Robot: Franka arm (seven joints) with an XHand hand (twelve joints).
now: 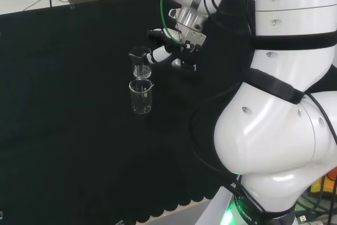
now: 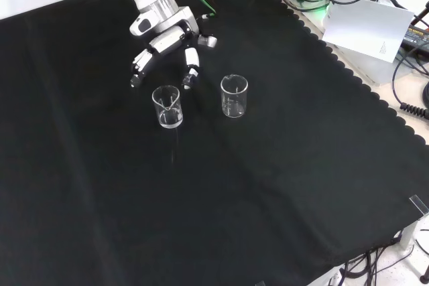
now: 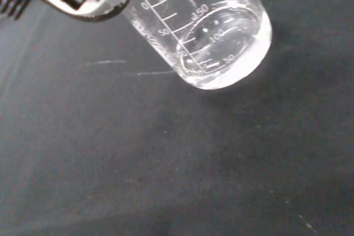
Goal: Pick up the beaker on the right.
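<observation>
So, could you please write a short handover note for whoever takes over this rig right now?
Hand: open, fingers relaxed and spread, holding nothing, just above the cloth.
Things: two clear beakers stand upright on the cloth. In the front view the hand is poised behind the left beaker, fingertips close to its rim; contact cannot be told. The right beaker stands apart, untouched.
Done: the approach only; nothing is grasped or lifted.
Left: confirm which beaker is meant, since left and right differ between views, then close the fingers round it and lift.
</observation>
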